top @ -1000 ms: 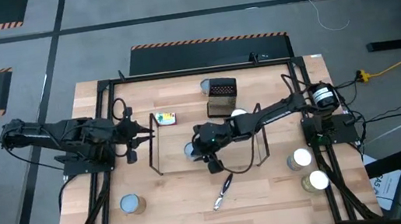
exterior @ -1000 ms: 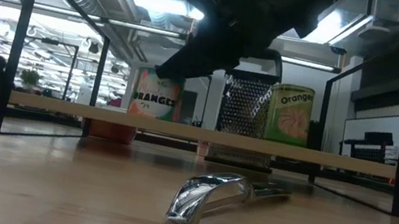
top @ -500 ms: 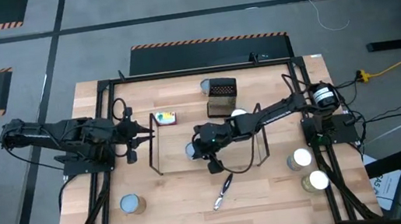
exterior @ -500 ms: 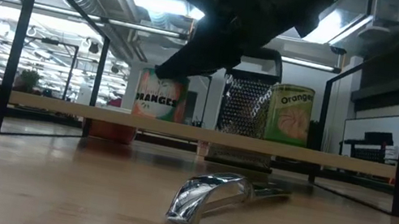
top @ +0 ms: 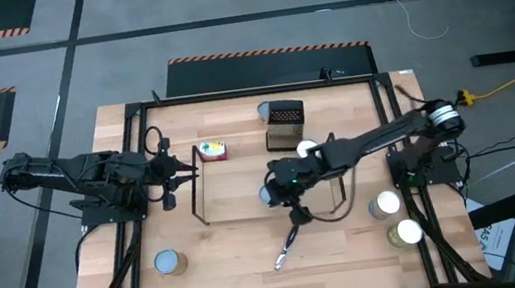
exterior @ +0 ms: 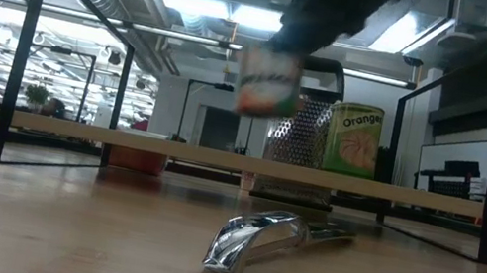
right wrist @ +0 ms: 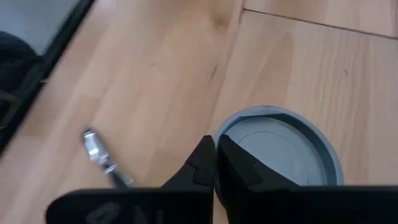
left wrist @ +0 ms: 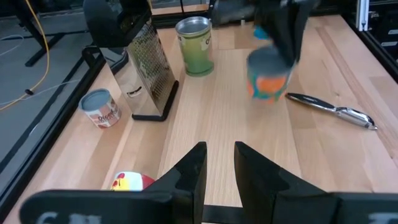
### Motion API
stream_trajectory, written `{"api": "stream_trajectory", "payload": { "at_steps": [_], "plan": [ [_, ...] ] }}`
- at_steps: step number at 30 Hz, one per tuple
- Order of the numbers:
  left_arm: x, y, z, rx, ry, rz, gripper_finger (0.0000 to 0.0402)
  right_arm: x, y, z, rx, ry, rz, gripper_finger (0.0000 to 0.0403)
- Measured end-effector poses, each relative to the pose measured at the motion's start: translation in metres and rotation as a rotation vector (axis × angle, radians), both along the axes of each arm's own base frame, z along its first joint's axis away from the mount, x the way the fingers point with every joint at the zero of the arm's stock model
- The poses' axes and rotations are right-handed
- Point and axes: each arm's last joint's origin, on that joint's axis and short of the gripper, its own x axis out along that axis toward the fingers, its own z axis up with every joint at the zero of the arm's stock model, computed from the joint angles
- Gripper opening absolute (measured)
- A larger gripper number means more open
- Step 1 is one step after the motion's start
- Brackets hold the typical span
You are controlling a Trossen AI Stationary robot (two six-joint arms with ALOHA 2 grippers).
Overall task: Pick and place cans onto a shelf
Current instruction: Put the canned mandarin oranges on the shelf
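Held can (exterior: 269,79): pale-blue top, hangs clear above shelf (exterior: 219,158) board, roughly mid-span, beside grater (exterior: 302,137). Right hand (right wrist: 215,163) pinched nearly shut on can's rim wall; I judge rim grip chosen because it leaves the base free for setting down.

Left hand (left wrist: 219,149) waits at shelf's left end, fingers parted, empty.

Room: board left of grater looks open. Green can (exterior: 354,139) crowds the other side. Peeler (top: 287,246) on table (top: 235,268) near front rail. Black posts bound both ends; I would lower straight, away from grater.
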Motion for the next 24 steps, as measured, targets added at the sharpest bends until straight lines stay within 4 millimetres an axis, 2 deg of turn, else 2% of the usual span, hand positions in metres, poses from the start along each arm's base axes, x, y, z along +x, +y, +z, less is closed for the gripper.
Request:
{"api": "stream_trajectory", "payload": {
  "at_steps": [7, 9, 11, 15, 24],
  "plan": [
    [0.000, 0.000, 0.000, 0.000, 0.000, 0.000, 0.0075, -0.044, 0.010, 0.041, -0.083, 0.011, -0.085, 0.0011],
    [0.000, 0.000, 0.000, 0.000, -0.001, 0.000, 0.0075, -0.056, 0.013, 0.047, -0.100, -0.011, -0.119, 0.0011],
    [0.000, 0.000, 0.000, 0.000, -0.001, 0.000, 0.0075, -0.067, 0.016, 0.042, -0.107, -0.021, -0.139, 0.0010],
    [0.000, 0.000, 0.000, 0.000, -0.005, 0.000, 0.0075, -0.084, 0.018, 0.018, -0.103, -0.028, -0.140, 0.0010],
    [0.000, 0.000, 0.000, 0.000, -0.005, 0.001, 0.0075, -0.105, 0.011, -0.028, -0.074, -0.041, -0.168, 0.0013]
  ]
}}
